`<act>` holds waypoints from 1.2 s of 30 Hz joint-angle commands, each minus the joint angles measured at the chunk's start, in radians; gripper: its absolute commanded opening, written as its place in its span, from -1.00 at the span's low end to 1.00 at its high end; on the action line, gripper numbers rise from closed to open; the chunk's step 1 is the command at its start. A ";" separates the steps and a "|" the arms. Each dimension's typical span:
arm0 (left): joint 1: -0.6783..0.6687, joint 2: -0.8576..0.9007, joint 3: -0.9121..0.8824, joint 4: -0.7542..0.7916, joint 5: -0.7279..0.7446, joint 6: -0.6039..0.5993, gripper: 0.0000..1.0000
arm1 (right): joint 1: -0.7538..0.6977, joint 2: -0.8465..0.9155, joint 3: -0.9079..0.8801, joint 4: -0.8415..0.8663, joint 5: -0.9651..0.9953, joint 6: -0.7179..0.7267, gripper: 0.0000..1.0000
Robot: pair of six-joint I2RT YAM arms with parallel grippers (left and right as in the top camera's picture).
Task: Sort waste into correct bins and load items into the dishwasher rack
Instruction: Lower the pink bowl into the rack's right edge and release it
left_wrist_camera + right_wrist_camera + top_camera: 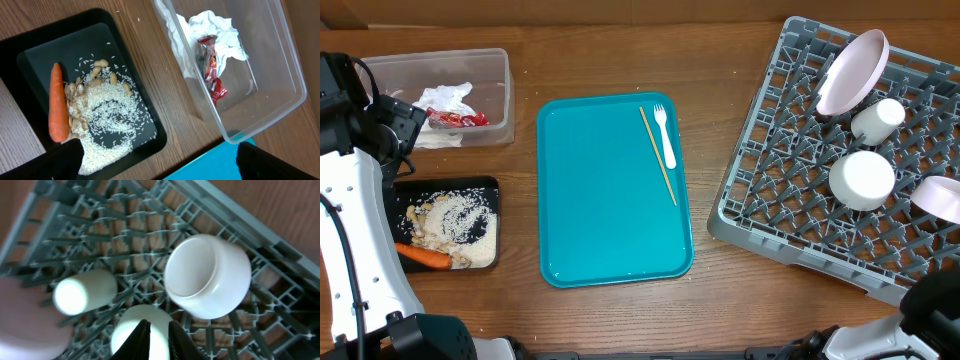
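The clear tub holds white napkins and a red wrapper. The black tray holds the carrot, rice and nuts. The grey rack holds a plate, a cup and two bowls. A fork and a stick lie on the teal tray. My left gripper is open and empty above the gap between tub and black tray. My right gripper is shut and empty to the right of the upturned bowl.
The teal tray lies in the middle of the wooden table, between the bins and the rack. The left arm runs along the left edge. The right arm sits at the bottom right corner.
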 commanded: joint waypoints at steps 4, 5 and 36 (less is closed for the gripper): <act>-0.001 0.004 0.007 0.002 -0.003 -0.010 1.00 | 0.007 0.151 0.007 -0.067 0.133 0.053 -0.88; -0.001 0.004 0.007 0.002 -0.003 -0.010 0.99 | 0.007 0.154 0.006 -0.064 0.133 0.053 -0.88; -0.001 0.004 0.007 0.002 -0.003 -0.010 1.00 | 0.007 0.155 -0.085 -0.094 0.132 0.049 -0.92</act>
